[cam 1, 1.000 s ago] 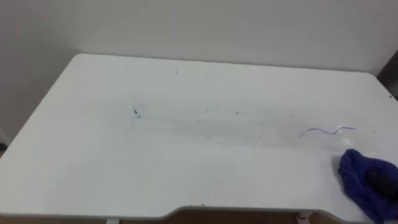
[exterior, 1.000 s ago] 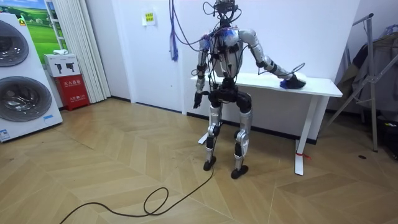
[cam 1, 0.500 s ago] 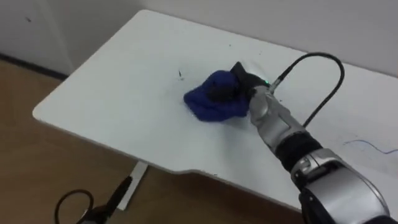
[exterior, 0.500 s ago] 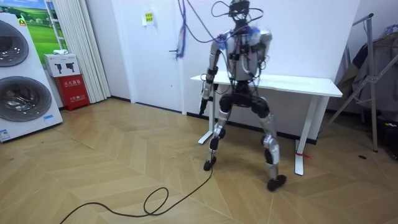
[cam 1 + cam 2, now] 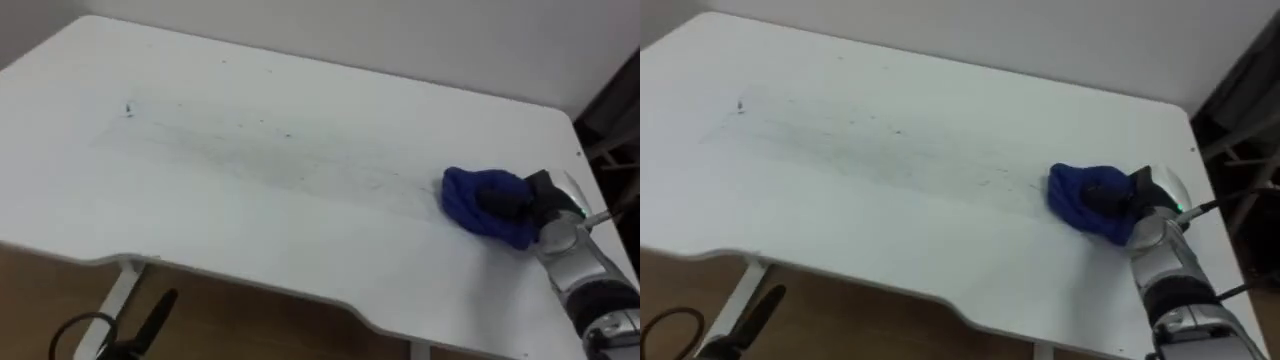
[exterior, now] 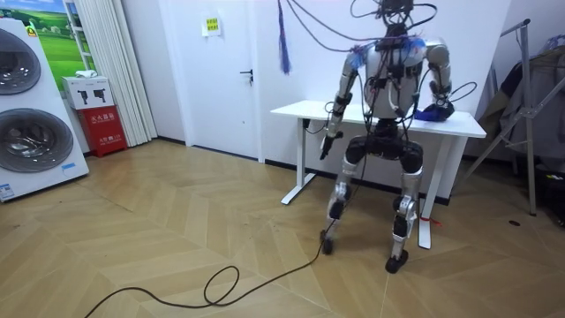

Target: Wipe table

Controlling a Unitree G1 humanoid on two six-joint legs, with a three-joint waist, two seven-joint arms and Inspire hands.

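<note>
A white table carries a faint grey-blue smear across its middle and a small blue dot near its left end. A bunched blue cloth lies near the table's right end. My right hand comes in from the lower right, its dark fingers curled into the cloth; the same cloth and right hand show in the right eye view. In the room view I stand at the table's right part, and my left hand hangs by my side.
A dark rack stands just past the table's right edge. The table's front edge has a shallow cut-out, with a white leg below. Washing machines, a red box and a door stand further off.
My right hand has dragged the cloth from the table's left part to its right end. I have stepped along the table toward the room view's right, and the eye views shifted with me.
</note>
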